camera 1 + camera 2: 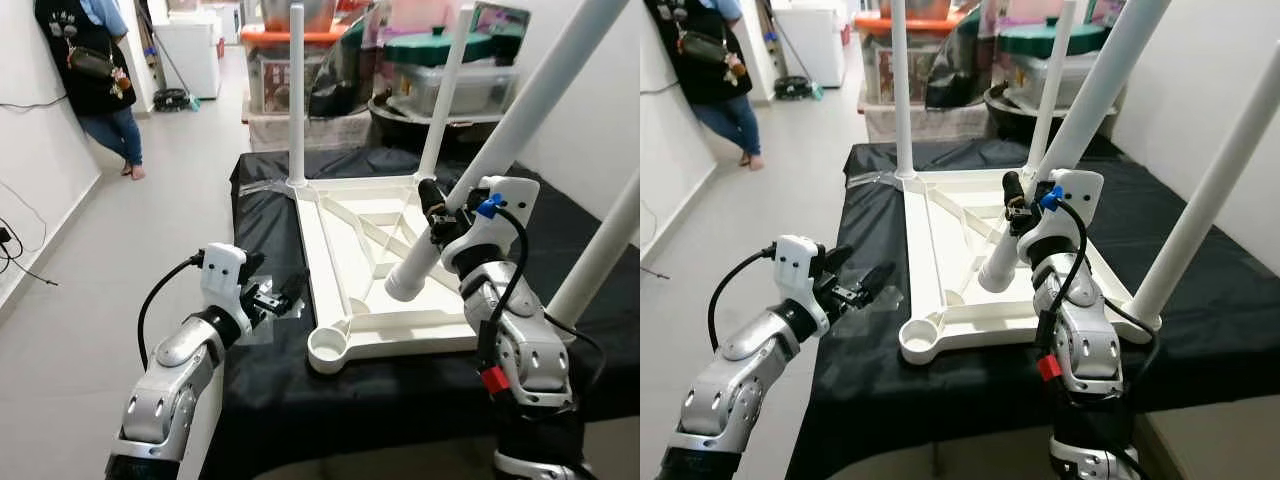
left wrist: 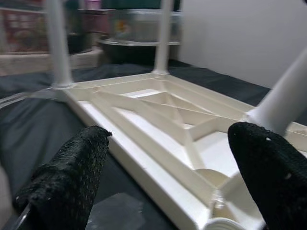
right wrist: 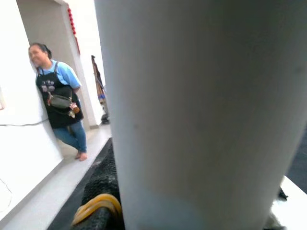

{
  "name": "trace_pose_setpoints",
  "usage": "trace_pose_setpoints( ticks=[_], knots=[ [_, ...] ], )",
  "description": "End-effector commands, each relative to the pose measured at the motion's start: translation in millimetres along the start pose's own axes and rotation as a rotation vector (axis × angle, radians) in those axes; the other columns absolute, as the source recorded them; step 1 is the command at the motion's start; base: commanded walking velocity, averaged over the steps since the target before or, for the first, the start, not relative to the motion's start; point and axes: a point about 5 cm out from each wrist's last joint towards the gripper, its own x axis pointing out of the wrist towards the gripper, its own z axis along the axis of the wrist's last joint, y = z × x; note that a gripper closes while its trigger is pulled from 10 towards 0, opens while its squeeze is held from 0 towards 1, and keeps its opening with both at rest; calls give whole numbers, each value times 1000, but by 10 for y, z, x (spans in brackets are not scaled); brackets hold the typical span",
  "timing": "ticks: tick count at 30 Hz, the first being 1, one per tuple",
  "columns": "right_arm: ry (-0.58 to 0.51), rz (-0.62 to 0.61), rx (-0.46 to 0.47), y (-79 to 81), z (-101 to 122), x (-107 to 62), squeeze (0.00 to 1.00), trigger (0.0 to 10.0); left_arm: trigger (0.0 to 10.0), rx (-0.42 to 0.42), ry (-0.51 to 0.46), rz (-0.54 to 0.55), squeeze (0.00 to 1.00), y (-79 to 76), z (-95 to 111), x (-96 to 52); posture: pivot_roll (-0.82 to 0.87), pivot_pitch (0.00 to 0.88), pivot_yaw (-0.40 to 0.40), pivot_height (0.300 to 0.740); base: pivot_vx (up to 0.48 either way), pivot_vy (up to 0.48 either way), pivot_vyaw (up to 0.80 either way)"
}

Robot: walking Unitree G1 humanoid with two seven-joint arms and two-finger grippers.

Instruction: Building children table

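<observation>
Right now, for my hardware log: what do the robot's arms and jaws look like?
Both arms are silver jointed shells with white wrist housings and looping black cables. The right arm carries blue and red tags. The left gripper has long black textured fingers.

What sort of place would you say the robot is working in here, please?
Probably a lived-in home, in a hallway or storage corner: stacked storage bins against the far wall, a tiled floor where a person leans, and a cloth-covered table.
</observation>
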Motion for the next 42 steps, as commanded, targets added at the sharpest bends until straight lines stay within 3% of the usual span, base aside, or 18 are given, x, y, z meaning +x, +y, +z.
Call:
trace_pose_setpoints(
  ticks=[1,9,17,30,42],
  knots=[
    [-2,10,11,23,12,6,0,10000,10000,-4,7,-6,0,-2,1,-20,71,0,-51,740,0,472,-800],
    [-5,51,-20,67,17,-5,0,10000,10000,-5,7,-11,0,-26,-10,-11,69,0,-49,740,0,464,-100],
    [14,118,-50,103,-1,-22,0,10000,10000,41,9,37,0,33,-19,-9,71,0,-53,740,0,0,0],
    [21,125,-60,99,-21,-27,0,10000,10000,40,-3,48,0,17,-35,-11,70,0,-58,740,0,0,0],
    [43,132,-157,150,-112,-99,0,10000,10000,40,-5,56,0,5,-45,15,67,0,-54,740,90,-341,200]
  ],
)
